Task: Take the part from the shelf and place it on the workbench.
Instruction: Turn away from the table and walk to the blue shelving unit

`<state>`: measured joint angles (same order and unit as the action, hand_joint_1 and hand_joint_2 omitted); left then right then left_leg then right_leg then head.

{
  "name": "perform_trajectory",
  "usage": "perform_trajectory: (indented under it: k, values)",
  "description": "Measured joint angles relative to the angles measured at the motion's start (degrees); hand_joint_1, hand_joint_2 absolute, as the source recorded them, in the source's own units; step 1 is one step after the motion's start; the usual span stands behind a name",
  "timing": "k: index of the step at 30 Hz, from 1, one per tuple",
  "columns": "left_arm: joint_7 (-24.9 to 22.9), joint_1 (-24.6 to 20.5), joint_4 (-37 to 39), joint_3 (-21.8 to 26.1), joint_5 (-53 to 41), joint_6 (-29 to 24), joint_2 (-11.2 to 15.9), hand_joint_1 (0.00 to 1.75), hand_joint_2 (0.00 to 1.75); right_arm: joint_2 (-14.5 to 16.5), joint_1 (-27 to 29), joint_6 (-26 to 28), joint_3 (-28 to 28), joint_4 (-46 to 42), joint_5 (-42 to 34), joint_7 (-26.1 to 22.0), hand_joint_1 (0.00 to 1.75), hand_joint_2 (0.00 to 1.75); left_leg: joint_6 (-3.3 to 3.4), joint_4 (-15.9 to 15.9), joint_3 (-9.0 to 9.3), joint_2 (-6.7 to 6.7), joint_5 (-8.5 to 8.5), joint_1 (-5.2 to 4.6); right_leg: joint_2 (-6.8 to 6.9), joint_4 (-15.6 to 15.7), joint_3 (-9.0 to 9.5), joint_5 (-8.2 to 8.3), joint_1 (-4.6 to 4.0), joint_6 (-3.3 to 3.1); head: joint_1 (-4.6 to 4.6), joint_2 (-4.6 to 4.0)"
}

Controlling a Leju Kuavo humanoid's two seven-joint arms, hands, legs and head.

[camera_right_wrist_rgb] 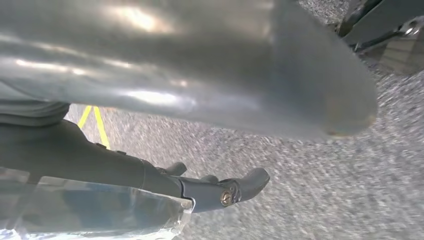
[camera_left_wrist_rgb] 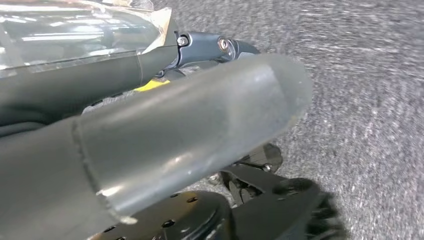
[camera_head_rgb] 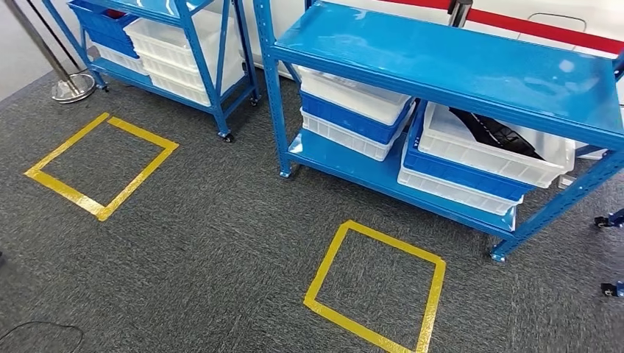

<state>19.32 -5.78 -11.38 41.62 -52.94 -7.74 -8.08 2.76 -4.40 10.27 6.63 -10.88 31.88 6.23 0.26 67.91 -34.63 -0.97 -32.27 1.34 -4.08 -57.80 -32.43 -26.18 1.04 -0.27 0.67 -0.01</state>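
Note:
A black part lies in the top white bin at the right of the near blue shelf's lower level. My left hand hangs over the grey carpet, its thick grey thumb and dark fingers stretched apart with nothing between them. Over the carpet too, my right hand holds nothing, its dark fingers extended away from the thumb.
White and blue bins are stacked on the near shelf's lower level and on a second blue shelf at the far left. Two yellow tape squares mark the carpet. A stanchion base stands far left; caster wheels at the right edge.

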Motion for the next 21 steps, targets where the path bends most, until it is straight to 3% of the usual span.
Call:
perform_trajectory:
  k: [2, 4, 6, 8, 10, 12, 13, 14, 15, 17, 19, 21]
  values:
    - [0.01, -0.03, -0.01, -0.01, 0.0, 0.0, 0.05, 0.0, 0.0, 0.1, -0.04, 0.0, 0.15, 0.0, -0.02, -0.02, 0.0, 0.0, 0.69, -7.11, 3.2, -2.82, 3.05, -0.05, -1.43, -0.07, -0.05, 0.14, -0.13, 0.27, -0.05, 0.01]
    - [0.02, -0.05, -0.01, -0.02, -0.01, 0.02, 0.1, 0.0, 0.0, 0.23, -0.11, 0.0, 0.21, 0.0, -0.03, -0.04, 0.0, 0.0, 1.08, -9.65, 4.29, -4.13, 3.5, -0.36, -2.64, -0.05, -0.45, 0.44, -0.01, 0.87, -0.07, 0.01]
    - [0.04, -0.12, -0.01, -0.05, -0.02, 0.04, 0.04, 0.0, 0.0, 0.26, 0.02, 0.02, 0.29, 0.0, -0.05, -0.04, 0.0, 0.0, 1.54, -10.44, 4.55, -2.68, 4.04, -0.53, -3.4, 0.14, -1.07, 0.82, 0.09, 1.69, -0.04, 0.0]
    - [0.06, -0.19, -0.01, -0.11, -0.03, 0.09, -0.03, 0.0, 0.0, 0.2, 0.12, 0.04, 0.35, 0.0, -0.08, -0.04, 0.0, 0.0, 2.24, -11.8, 4.98, -1.08, 4.91, -0.42, -1.1, -1.64, -2.41, -0.22, -0.21, 1.91, -0.3, 0.01]
    - [0.06, -0.11, -0.01, -0.16, -0.04, 0.13, -0.05, 0.0, 0.0, 0.14, -0.02, 0.04, 0.41, 0.0, -0.11, -0.07, 0.0, 0.0, 2.61, -12.44, 5.09, 0.68, 5.32, -0.52, 2.17, -7.72, -5.4, -3.37, -0.3, 1.5, -0.67, 0.01]
    - [0.04, -0.01, -0.01, -0.18, -0.05, 0.14, -0.05, 0.0, 0.0, 0.11, -0.04, 0.04, 0.49, 0.0, -0.1, -0.14, 0.0, 0.0, 2.67, -12.41, 4.96, 2.58, 5.34, -0.67, 3.16, -14.19, -8.36, -5.84, -0.06, 1.72, -0.81, 0.0]
    - [0.02, -0.01, -0.01, -0.19, -0.06, 0.16, -0.05, 0.0, 0.0, 0.07, 0.06, 0.04, 0.54, 0.0, -0.1, -0.16, 0.0, 0.0, 2.62, -12.39, 4.94, 3.45, 5.3, -0.69, 3.42, -15.01, -8.54, -5.89, 0.12, 2.22, -0.81, 0.01]
    - [0.01, -0.03, -0.01, -0.21, -0.07, 0.18, -0.08, 0.0, 0.0, 0.01, 0.16, 0.04, 0.57, 0.0, -0.1, -0.17, 0.0, 0.0, 2.52, -12.34, 4.95, 4.19, 5.24, -0.65, 3.75, -13.41, -7.46, -5.08, 0.32, 2.87, -0.84, 0.0]
    - [0.0, -0.05, -0.01, -0.22, -0.07, 0.2, -0.11, 0.0, 0.0, -0.07, 0.24, 0.04, 0.6, 0.0, -0.1, -0.17, 0.0, 0.0, 2.35, -12.21, 4.98, 4.87, 5.13, -0.62, 4.48, -9.83, -5.33, -3.76, 0.54, 3.54, -0.85, -0.01]
    - [-0.03, -0.09, -0.02, -0.24, -0.07, 0.21, -0.16, 0.0, 0.0, -0.13, 0.11, 0.05, 0.62, -0.01, -0.09, -0.19, 0.0, 0.0, 1.61, -11.63, 5.0, 6.09, 4.59, -0.8, 7.2, -2.32, -1.06, -1.45, 0.61, 3.92, -0.92, -0.01]
    - [-0.06, -0.2, -0.04, -0.24, -0.07, 0.15, -0.14, 0.0, 0.0, -0.07, -0.05, 0.08, 0.62, -0.02, -0.07, -0.21, 0.0, 0.0, 0.82, -11.18, 5.22, 7.18, 4.02, -1.06, 8.44, 0.44, 0.43, -0.61, 0.42, 3.09, -0.79, 0.0]
    - [-0.08, -0.38, -0.05, -0.25, -0.07, 0.11, -0.14, 0.0, 0.0, -0.06, 0.02, 0.11, 0.63, -0.02, -0.03, -0.22, 0.0, 0.0, 0.23, -11.18, 5.62, 8.16, 3.74, -0.84, 7.14, 0.46, 0.25, -0.37, 0.46, 2.12, -0.62, 0.0]
